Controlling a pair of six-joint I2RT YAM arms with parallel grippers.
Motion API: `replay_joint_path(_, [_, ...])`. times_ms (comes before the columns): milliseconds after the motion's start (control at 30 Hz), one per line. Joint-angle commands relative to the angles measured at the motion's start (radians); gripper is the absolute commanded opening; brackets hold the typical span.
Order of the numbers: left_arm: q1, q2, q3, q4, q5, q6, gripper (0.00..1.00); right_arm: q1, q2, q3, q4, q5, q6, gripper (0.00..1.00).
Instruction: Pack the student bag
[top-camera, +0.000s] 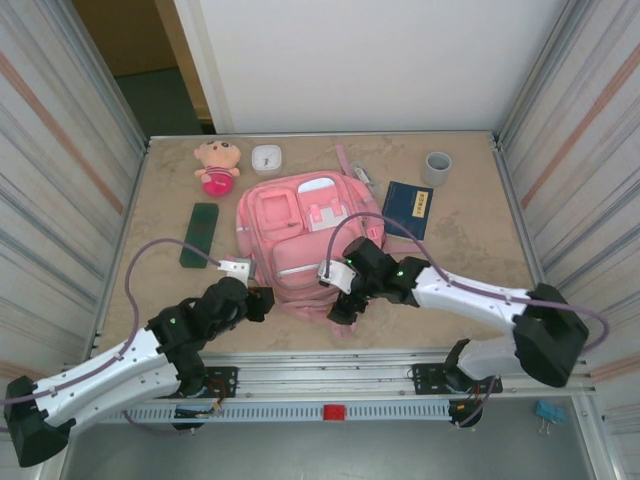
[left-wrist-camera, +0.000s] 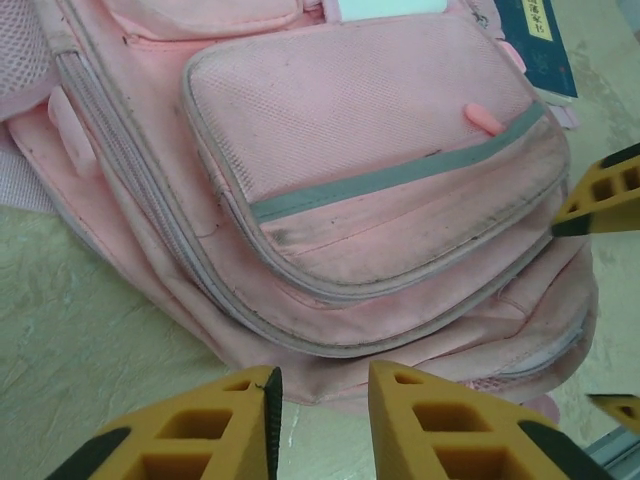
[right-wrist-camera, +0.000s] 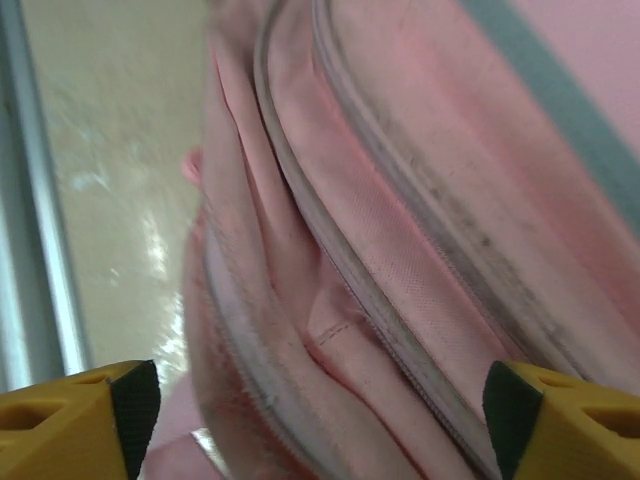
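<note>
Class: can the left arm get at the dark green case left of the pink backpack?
Probably yes: the green case lies on bare table beside the student bag, nothing between it and the left hand, which holds nothing.

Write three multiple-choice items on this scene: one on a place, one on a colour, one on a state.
1. Where does the plush doll lie from the student bag? A. beyond its far-left corner B. on top of it C. between the arm bases
2. The booklet right of the bag is: A. red B. dark blue C. yellow
3. The right gripper is: A. shut, empty B. shut on a strap C. open over the bag
Key: A, the top view shows it up-left of the bag; B, its cover is navy; C, its jaws stand far apart, pink fabric between.
</note>
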Motion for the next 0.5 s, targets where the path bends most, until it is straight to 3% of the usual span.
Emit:
replay_joint_path(0, [0.006,0.0,-0.004,-0.007,-0.022,-0.039,0.3,0.004,0.068,0.057,0.028,0.02,-0.146,0.8])
replay_joint_path(167, [0.009,-0.007,-0.001,-0.006,-0.005,-0.027,0.3,0.003,0.103,0.129,-0.03,0.018,-0.165,0.42])
replay_joint_path(300, [0.008,-0.018,-0.016,0.047,0.045,0.06,0.35,-0.038,0.022,0.198,-0.122,-0.13,-0.166,0.1])
replay_joint_path(367, [0.009,-0.026,-0.025,0.102,0.097,0.116,0.38,-0.063,-0.017,0.219,-0.142,-0.191,-0.165,0.01])
replay_joint_path(467, [0.009,-0.038,-0.029,0.162,0.171,0.161,0.43,-0.103,-0.069,0.235,-0.145,-0.244,-0.162,0.0])
